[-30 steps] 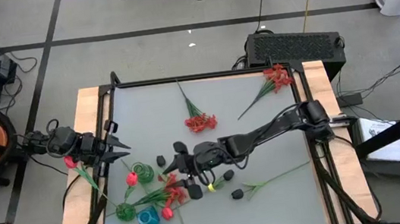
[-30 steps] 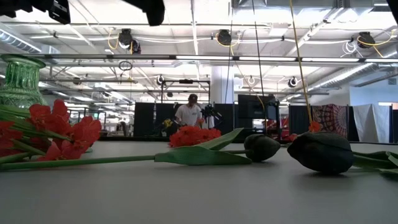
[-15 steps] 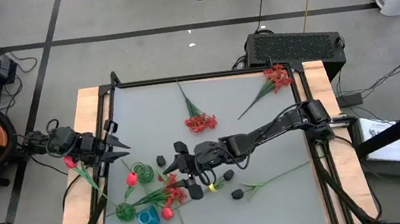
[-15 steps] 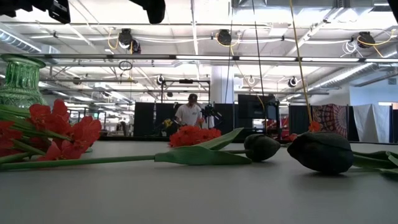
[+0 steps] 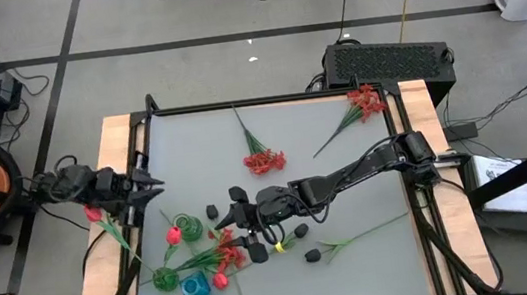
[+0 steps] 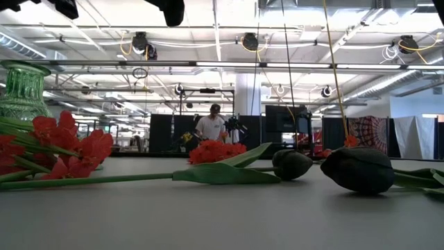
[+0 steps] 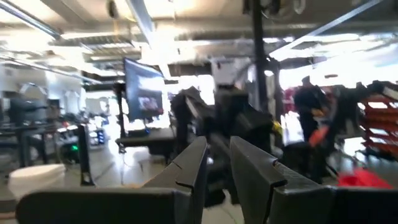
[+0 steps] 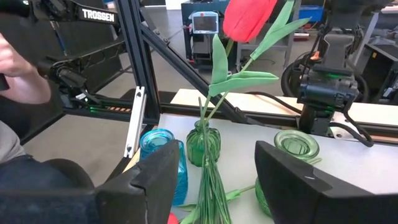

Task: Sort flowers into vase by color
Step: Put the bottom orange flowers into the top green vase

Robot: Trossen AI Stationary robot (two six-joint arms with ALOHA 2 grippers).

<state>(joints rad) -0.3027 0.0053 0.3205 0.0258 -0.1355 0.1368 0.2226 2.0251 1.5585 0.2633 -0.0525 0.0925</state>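
Note:
My right gripper (image 5: pixel 238 217) hovers open above the table's middle, over a heap of frilly red blooms (image 5: pixel 226 249). Past its fingers, the right wrist view shows a small green vase (image 8: pixel 203 142) holding red-pink tulips (image 8: pixel 247 16) on green stems, with a blue vase (image 8: pixel 158 153) and a wide green vase (image 8: pixel 296 145) on either side. Black buds (image 5: pixel 301 230) lie on the table and show close up in the low view (image 6: pixel 357 169). My left gripper (image 5: pixel 150 185) is at the table's left edge, with a narrow gap between its fingers and nothing in it.
Frilly red stems lie at mid-table (image 5: pixel 263 160) and the far right corner (image 5: pixel 366 102). A tulip (image 5: pixel 93 214) in the small green vase leans toward the wooden left rim. A black-budded stem (image 5: pixel 355 236) lies near right. A black box (image 5: pixel 388 57) sits beyond the far edge. A person's arm (image 8: pixel 22 74) shows left.
My left gripper has drawn back a little toward the table's left and far edges. The right arm and the flowers have stayed put.

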